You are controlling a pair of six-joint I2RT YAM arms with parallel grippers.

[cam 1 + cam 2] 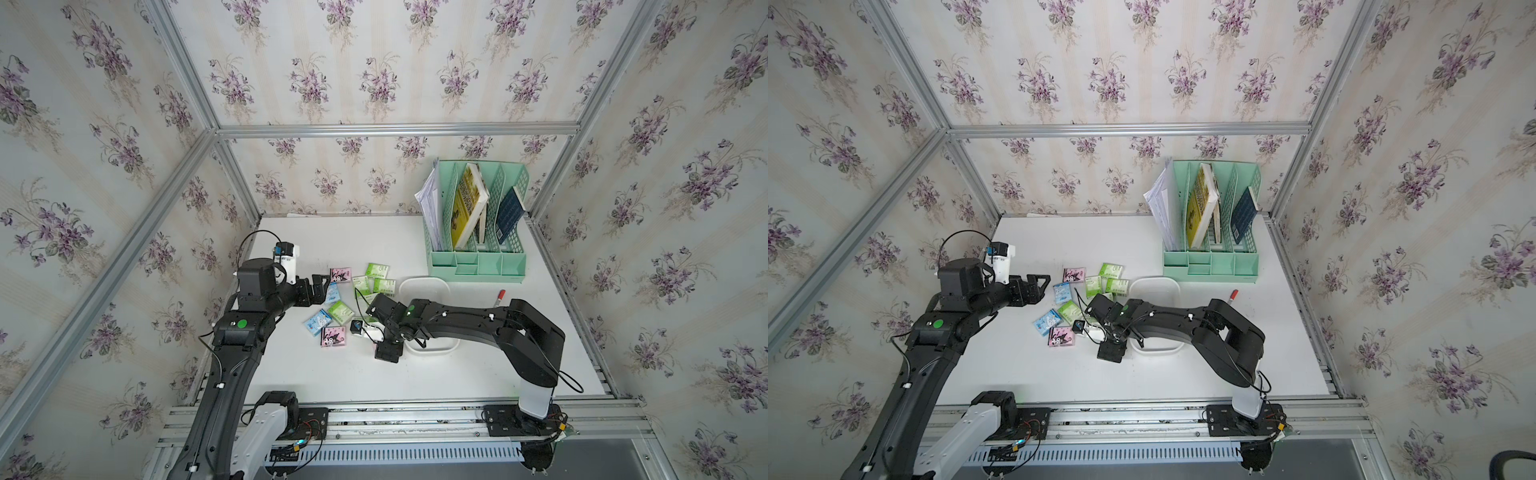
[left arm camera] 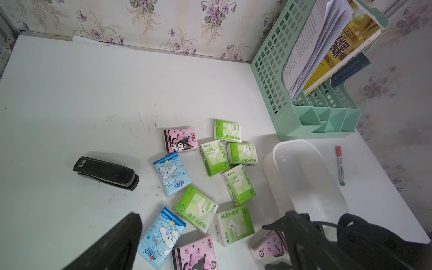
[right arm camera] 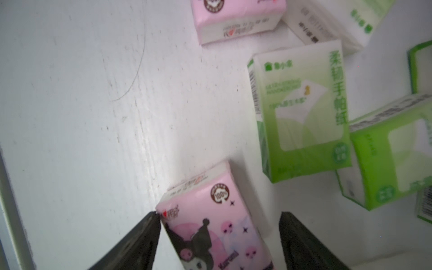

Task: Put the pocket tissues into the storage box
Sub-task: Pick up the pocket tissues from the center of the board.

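On the white table (image 1: 374, 241), a loose bunch of pocket tissues (image 2: 214, 157): green and white ones, light blue ones with a white cartoon animal, pink ones with a dark cartoon figure. All lying close together, some touching. Just beside the bunch, the storage box (image 2: 304, 177), white and shallow, open side up, with every pack in sight lying outside it on the table. In both top views, partly hidden under the right arm (image 1: 465, 320). Behind the box, a mint green file organizer (image 1: 478, 266) full of books and papers. On the box's far side from the packs, a pen (image 2: 340, 166) with a red cap, near the box but not touching it. Down low at the near edge of the bunch, the right gripper (image 3: 219, 214), jaws wide apart, with a pink pack (image 3: 210, 236) lying between them. One finger (image 3: 140, 243) touching the edge of that pack, a gap at the other finger, so no squeeze yet. Close by, a green pack (image 3: 304, 112) flat on the table. Up over the other side of the bunch, the left gripper (image 1: 320, 287), high above the table, jaws wide apart too, holding nothing. Off on its own, well apart from the packs, a black stapler (image 2: 106, 173), seen only from the left wrist view.
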